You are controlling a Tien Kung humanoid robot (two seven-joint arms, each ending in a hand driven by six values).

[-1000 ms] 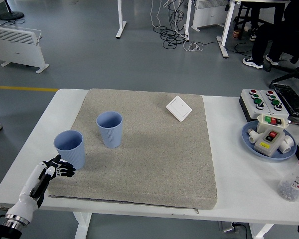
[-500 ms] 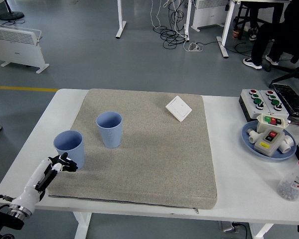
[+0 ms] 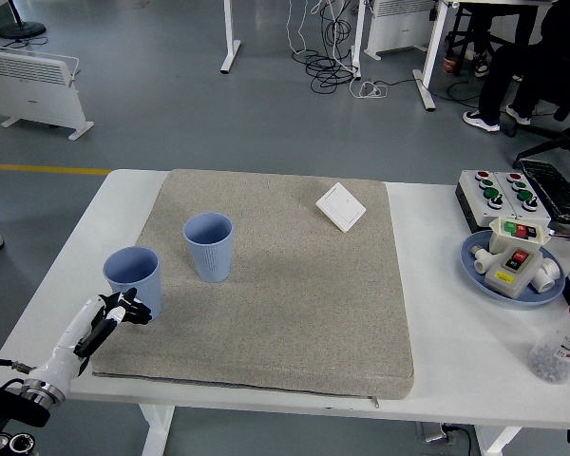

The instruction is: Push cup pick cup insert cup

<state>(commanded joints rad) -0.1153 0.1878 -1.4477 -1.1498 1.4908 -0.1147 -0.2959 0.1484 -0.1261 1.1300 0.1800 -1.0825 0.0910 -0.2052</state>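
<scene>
Two light blue ribbed cups stand upright on the grey mat (image 3: pixel 285 285). One cup (image 3: pixel 133 281) is near the mat's left edge, the other cup (image 3: pixel 209 246) stands a little right of it and farther back; they are apart. My left hand (image 3: pixel 123 310) comes in from the lower left, its black fingers relaxed and holding nothing, just in front of the left cup's base, close to it or touching it. My right arm is out of view.
A white switch plate (image 3: pixel 341 206) lies at the mat's back right. On the table's right side are a button box (image 3: pixel 499 193), a blue plate (image 3: pixel 475 268) with switch parts, and a clear bottle (image 3: pixel 562 344). A seated person's legs show at top right.
My left hand has shifted slightly right and forward along the left cup's base, and the forearm has dropped lower toward the table's edge. The cups stay put.
</scene>
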